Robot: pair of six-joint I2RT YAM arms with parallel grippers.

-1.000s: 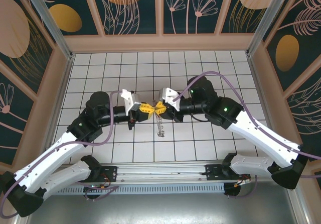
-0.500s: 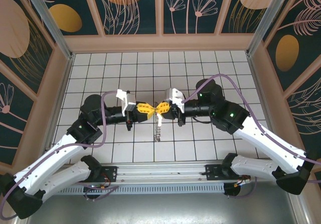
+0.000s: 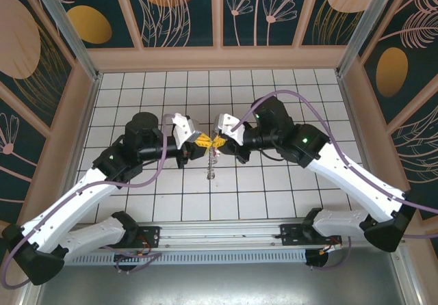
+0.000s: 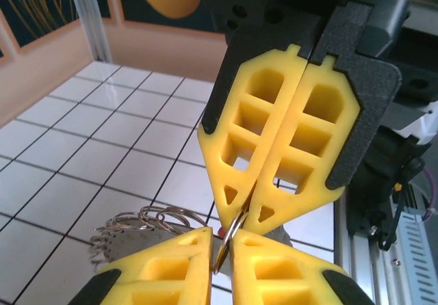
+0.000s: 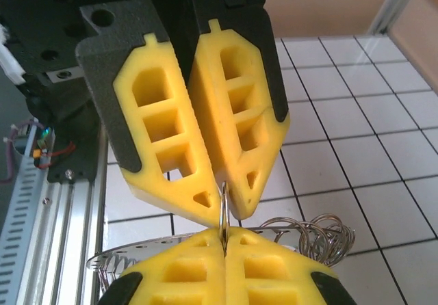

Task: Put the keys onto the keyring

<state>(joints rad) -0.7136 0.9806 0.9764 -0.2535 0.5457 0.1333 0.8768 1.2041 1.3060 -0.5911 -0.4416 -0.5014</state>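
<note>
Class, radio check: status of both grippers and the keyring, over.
Left gripper still closing, right gripper shut, tip to tip. Keyring pinched edge-on by right only. Cluster of rings hangs below.

Found left gripper (image 3: 204,143) and right gripper (image 3: 220,143) tip to tip above middle of table (image 3: 274,93), left one on the left. Noted keyring (image 3: 213,167) caught edge-on between right gripper's fingertips only, the rest hanging beneath them, toward the arm bases.
</note>
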